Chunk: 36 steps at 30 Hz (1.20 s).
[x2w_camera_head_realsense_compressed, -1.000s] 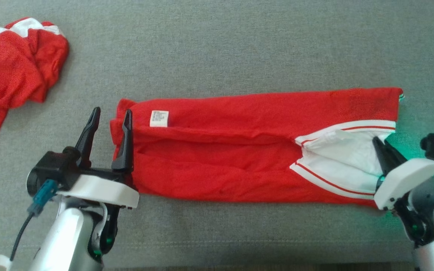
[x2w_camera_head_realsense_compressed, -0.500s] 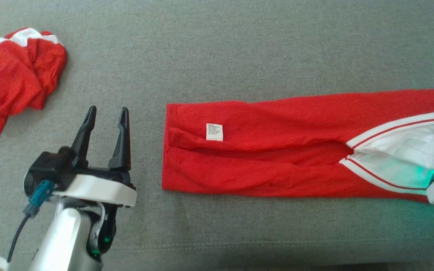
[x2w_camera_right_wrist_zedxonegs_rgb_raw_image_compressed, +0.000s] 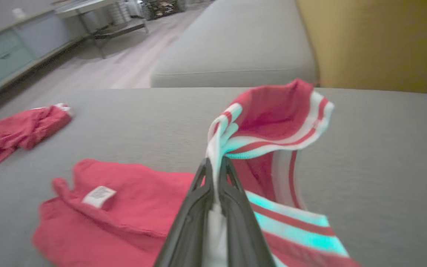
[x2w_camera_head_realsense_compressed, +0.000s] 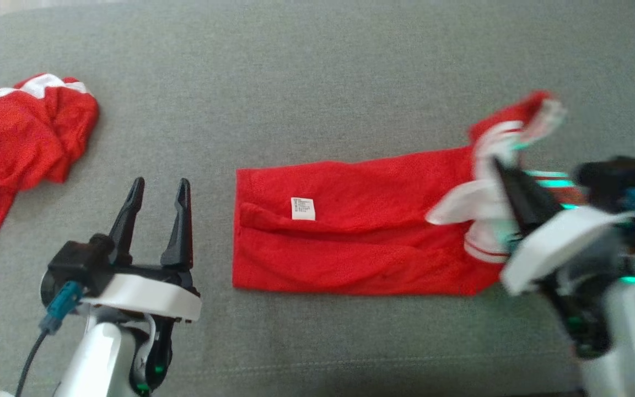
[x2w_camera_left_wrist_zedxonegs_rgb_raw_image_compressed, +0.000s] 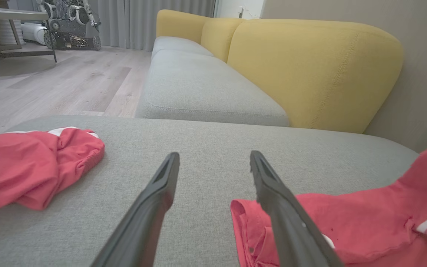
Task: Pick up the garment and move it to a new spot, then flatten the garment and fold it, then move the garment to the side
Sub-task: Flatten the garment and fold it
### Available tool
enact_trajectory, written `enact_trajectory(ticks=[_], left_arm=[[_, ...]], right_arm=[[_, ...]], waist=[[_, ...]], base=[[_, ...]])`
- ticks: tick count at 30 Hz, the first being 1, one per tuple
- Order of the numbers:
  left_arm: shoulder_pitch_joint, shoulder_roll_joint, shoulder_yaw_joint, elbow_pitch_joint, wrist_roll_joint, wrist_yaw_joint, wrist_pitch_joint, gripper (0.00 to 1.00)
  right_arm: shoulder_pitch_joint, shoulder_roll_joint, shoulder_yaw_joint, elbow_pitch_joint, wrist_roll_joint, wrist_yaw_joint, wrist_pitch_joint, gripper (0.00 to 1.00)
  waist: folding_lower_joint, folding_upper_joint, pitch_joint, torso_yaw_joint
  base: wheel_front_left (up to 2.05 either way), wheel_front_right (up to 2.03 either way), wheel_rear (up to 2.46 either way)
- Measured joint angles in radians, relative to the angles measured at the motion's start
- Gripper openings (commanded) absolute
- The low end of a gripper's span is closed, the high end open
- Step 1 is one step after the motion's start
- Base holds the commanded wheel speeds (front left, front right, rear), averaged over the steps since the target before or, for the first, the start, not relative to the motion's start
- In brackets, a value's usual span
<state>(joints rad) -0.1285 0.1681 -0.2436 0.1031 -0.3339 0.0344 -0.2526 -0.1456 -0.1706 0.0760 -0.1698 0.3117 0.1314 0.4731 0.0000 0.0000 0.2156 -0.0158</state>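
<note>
R claw (x2w_camera_head_realsense_compressed: 498, 163) raised garment (x2w_camera_head_realsense_compressed: 350, 237) striped end | long axis L-R

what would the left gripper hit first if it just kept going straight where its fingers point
Probably nothing but the bare grey cushion: the open left gripper points between the crumpled red garment on its left and the folded garment on its right, touching neither. Depth is unclear.
</note>
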Motion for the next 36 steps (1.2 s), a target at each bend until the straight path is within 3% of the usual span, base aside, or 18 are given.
enact_trajectory(ticks=[4, 8, 17, 23, 24, 25, 26, 29, 36], left_arm=[[0.001, -0.006, -0.006, 0.006, 0.007, -0.001, 0.0, 1.0], [0.001, -0.012, -0.013, 0.018, 0.007, -0.01, 0.0, 1.0], [0.001, -0.024, -0.031, 0.03, 0.007, -0.018, 0.0, 1.0], [-0.001, -0.034, -0.031, 0.032, 0.007, -0.022, 0.0, 1.0], [-0.003, -0.036, -0.031, 0.033, 0.007, -0.026, 0.0, 1.0], [-0.005, -0.038, -0.031, 0.034, 0.007, -0.026, 0.0, 1.0], [-0.005, -0.038, -0.031, 0.034, 0.007, -0.026, 0.0, 1.0], [-0.013, -0.042, -0.028, 0.035, 0.016, -0.027, 0.0, 1.0], [-0.019, -0.043, -0.011, 0.036, 0.018, -0.031, 0.0, 1.0]], right_arm=[[-0.043, 0.046, 0.153, 0.045, 0.035, 0.0, -0.008, 0.0], [-0.091, 0.092, 0.313, 0.187, 0.096, 0.0, -0.076, 0.0], [-0.207, 0.1, 0.491, 0.435, 0.265, 0.0, -0.294, 0.0], [-0.304, 0.099, 0.599, 0.579, 0.351, 0.0, -0.383, 0.02], [-0.316, 0.099, 0.617, 0.596, 0.368, 0.0, -0.398, 0.35], [-0.329, 0.098, 0.635, 0.611, 0.382, 0.0, -0.409, 0.9], [-0.329, 0.098, 0.635, 0.611, 0.382, 0.0, -0.409, 1.0], [-0.381, 0.098, 0.699, 0.637, 0.419, 0.0, -0.483, 1.0], [-0.449, 0.098, 0.741, 0.608, 0.425, 0.0, -0.597, 1.0]], waist=[[0.0, 0.0, -0.014, 0.019], [0.0, 0.0, -0.024, 0.059], [0.0, 0.0, -0.012, 0.129], [0.0, 0.0, 0.016, 0.15], [0.0, 0.0, 0.021, 0.152], [0.0, 0.0, 0.025, 0.154], [0.0, 0.0, 0.025, 0.154], [0.0, 0.0, 0.039, 0.154], [0.0, 0.0, 0.045, 0.134]], base=[[0.0, 0.0, 0.0], [0.0, 0.0, 0.0], [0.0, 0.0, 0.0], [0.0, 0.0, 0.0], [0.0, 0.0, 0.0], [0.0, 0.0, 0.0], [0.0, 0.0, 0.0], [0.0, 0.0, 0.0], [0.0, 0.0, 0.0]])
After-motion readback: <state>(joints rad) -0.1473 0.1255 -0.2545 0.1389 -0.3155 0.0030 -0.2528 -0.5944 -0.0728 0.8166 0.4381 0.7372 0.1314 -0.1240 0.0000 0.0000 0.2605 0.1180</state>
